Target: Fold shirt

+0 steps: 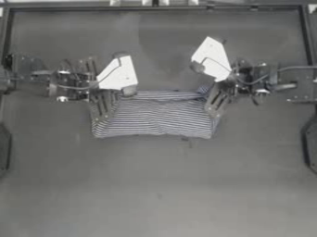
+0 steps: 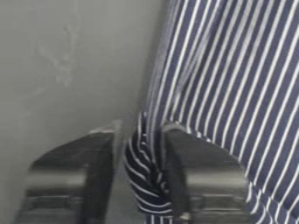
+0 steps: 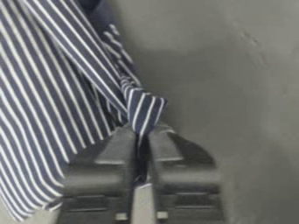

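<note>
my left gripper (image 1: 101, 109) is open around shirt (image 1: 155, 118) edge | right gripper (image 1: 213, 105) pinches opposite edge | cloth spans crosswise between them

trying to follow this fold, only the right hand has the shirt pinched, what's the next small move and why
Probably let go of the cloth and back both hands off. The left hand is open around the striped fabric and the right hand pinches it at the other side, and the cloth spans evenly between them, so letting go and backing off should leave the shirt where it lies.
</note>
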`<move>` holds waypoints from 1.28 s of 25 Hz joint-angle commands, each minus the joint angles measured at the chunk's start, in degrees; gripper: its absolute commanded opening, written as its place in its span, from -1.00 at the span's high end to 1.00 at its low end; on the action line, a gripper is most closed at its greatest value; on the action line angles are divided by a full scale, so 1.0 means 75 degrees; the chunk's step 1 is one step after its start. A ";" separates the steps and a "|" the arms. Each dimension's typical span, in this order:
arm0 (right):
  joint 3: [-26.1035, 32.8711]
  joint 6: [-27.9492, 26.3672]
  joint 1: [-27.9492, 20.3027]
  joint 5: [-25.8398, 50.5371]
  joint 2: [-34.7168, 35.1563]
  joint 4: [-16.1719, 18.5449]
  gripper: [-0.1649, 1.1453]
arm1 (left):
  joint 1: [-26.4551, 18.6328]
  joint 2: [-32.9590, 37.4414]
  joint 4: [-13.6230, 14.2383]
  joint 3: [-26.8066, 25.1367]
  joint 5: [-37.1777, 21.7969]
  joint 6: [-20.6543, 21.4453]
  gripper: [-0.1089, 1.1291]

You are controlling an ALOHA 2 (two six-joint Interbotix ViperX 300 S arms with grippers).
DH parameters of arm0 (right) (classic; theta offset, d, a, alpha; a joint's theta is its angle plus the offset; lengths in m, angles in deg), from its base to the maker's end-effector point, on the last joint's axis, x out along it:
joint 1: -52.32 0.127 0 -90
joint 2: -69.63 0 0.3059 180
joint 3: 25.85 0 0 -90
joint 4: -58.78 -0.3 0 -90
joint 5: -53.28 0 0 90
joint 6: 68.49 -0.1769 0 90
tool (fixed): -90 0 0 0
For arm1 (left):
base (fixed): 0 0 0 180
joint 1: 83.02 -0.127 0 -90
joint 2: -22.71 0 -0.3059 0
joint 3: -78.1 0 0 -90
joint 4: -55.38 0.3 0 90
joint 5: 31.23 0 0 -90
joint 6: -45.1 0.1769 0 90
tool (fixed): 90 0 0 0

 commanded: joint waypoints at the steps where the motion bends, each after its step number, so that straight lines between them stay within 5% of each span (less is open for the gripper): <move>1: 0.0117 -0.0012 -0.0047 -0.0070 -0.0117 0.0035 -0.63 | -0.0023 0.0340 -0.0012 0.0199 0.0047 0.0000 -0.61; 5: 0.0316 0.0012 -0.0047 -0.0117 -0.0246 0.0082 -0.62 | -0.0023 0.0551 -0.0012 0.0270 0.0047 0.0012 -0.87; 13: 0.0551 -0.0035 -0.0047 -0.0059 -0.1020 -0.0094 -0.63 | -0.0023 0.1570 0.0000 0.0316 0.0047 0.0105 -0.82; 20: 0.0316 -0.0070 -0.0047 -0.0727 -0.1887 -0.1746 -0.65 | 0.0223 0.2625 -0.0035 0.0082 0.1090 0.0105 -0.79; 27: 0.0199 -0.0352 -0.0129 -0.0281 -0.2543 -0.3680 -0.74 | 0.0363 0.2637 -0.0023 -0.0363 0.2508 0.0105 -0.78; 32: -0.0270 -0.1488 -0.0223 0.0469 -0.2578 -0.3773 -0.75 | 0.0398 0.2215 -0.0012 -0.0398 0.3199 0.0105 -0.78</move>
